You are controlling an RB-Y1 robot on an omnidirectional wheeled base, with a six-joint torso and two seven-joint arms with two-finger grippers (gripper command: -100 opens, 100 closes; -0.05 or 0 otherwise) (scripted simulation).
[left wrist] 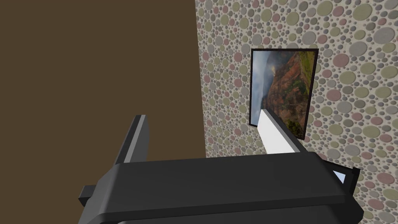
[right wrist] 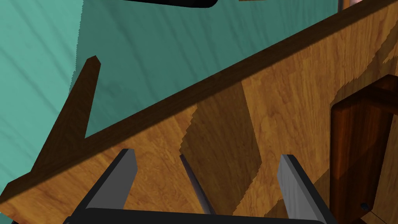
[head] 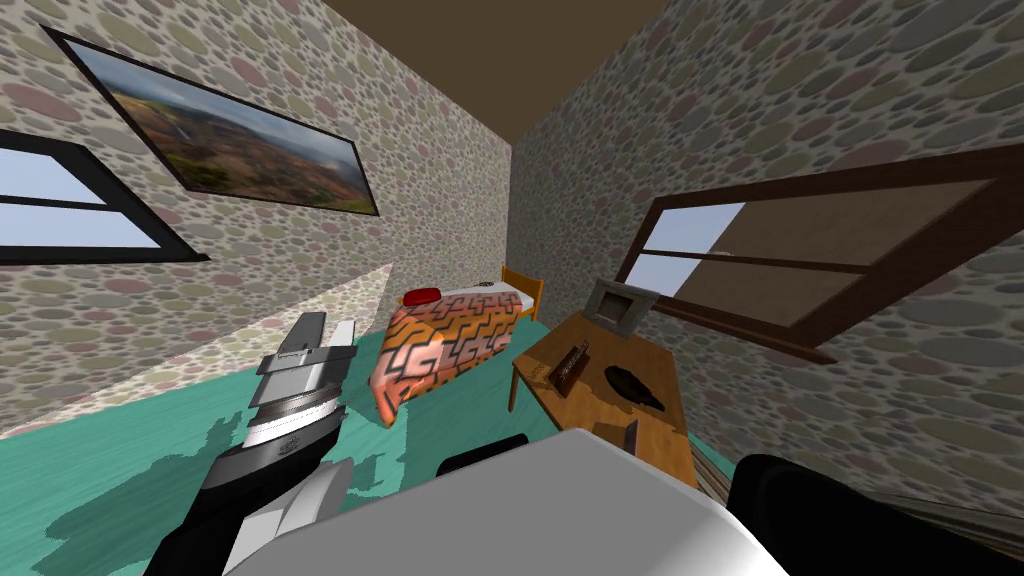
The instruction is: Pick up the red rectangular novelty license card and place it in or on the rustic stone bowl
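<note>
Right wrist view: the right hand (right wrist: 206, 155) is held open and empty over the edge of the wooden table (right wrist: 272, 101), teal floor (right wrist: 155, 50) beyond. The dark reddish card (head: 572, 365) is seen near the bowl (head: 632, 385); the left hand (left wrist: 202, 118) is raised, open.

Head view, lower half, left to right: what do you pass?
left gripper, raised over the green floor, fingers open → bed with an orange patterned cover → wooden table → window on the right-hand wall.
</note>
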